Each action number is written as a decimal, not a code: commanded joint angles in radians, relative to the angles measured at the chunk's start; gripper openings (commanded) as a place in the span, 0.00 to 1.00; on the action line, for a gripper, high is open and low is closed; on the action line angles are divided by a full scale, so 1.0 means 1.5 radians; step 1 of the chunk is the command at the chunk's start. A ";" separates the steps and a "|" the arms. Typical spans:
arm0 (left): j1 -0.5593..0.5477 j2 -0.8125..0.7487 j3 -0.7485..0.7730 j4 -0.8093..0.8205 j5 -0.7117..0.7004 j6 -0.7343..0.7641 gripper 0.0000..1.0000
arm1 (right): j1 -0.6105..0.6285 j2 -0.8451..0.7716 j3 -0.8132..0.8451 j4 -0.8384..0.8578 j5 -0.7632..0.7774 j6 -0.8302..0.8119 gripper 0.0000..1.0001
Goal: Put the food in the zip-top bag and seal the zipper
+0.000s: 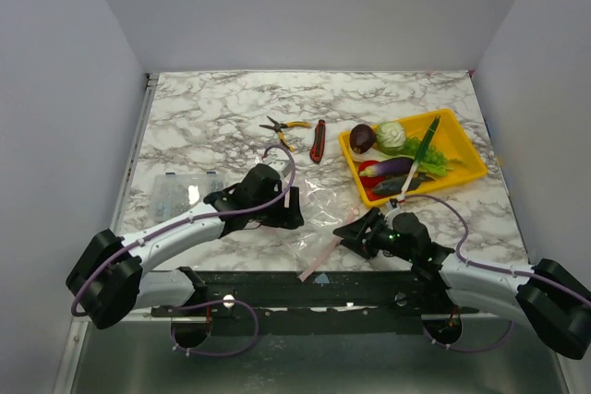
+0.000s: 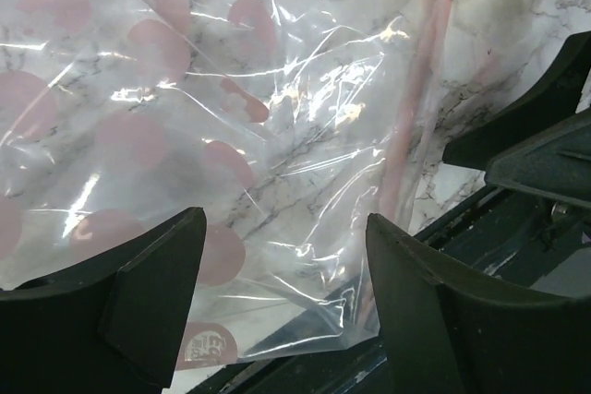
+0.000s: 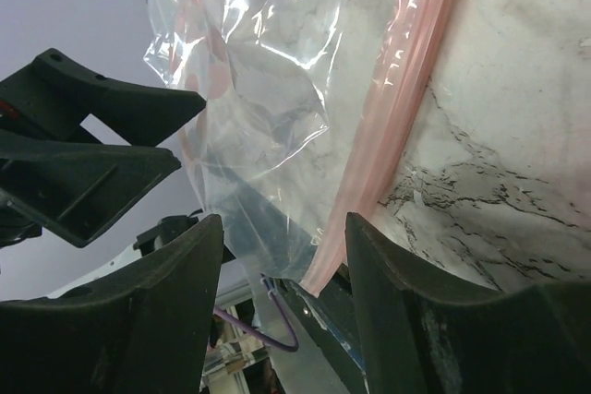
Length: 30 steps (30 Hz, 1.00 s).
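Note:
The clear zip-top bag (image 1: 319, 217) lies flat and empty on the marble near the front edge; its near corner hangs over the edge. Its pink zipper (image 1: 323, 254) runs along the right side. My left gripper (image 1: 292, 211) is open at the bag's left side, and the film (image 2: 231, 136) lies below its fingers (image 2: 152, 274). My right gripper (image 1: 353, 228) is open at the zipper. The food sits in the yellow tray (image 1: 466, 159): a purple eggplant (image 1: 388, 167), a maroon round piece (image 1: 363, 138), and a cabbage (image 1: 391, 136).
Yellow-handled pliers (image 1: 282, 128) and a red-and-black utility knife (image 1: 319, 140) lie behind the bag. A rigid clear box (image 1: 180, 193) stands at the left. A black rail (image 1: 305, 288) runs along the table's front edge. The grippers face each other closely.

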State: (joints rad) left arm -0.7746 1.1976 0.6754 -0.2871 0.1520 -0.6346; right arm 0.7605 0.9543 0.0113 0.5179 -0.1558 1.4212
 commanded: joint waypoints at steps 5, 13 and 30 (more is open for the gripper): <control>-0.002 0.026 -0.043 0.072 -0.041 -0.030 0.70 | 0.005 -0.002 -0.021 -0.033 0.043 -0.022 0.58; -0.002 0.021 -0.065 0.084 -0.043 -0.034 0.70 | 0.005 0.091 -0.010 0.046 0.026 -0.032 0.58; -0.002 0.024 -0.074 0.094 -0.038 -0.034 0.70 | 0.005 0.251 0.029 0.284 -0.024 -0.006 0.56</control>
State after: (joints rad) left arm -0.7746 1.2316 0.5793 -0.1726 0.1123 -0.6827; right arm 0.7605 1.3056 0.0238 0.8272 -0.1673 1.4036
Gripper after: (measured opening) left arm 0.707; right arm 0.567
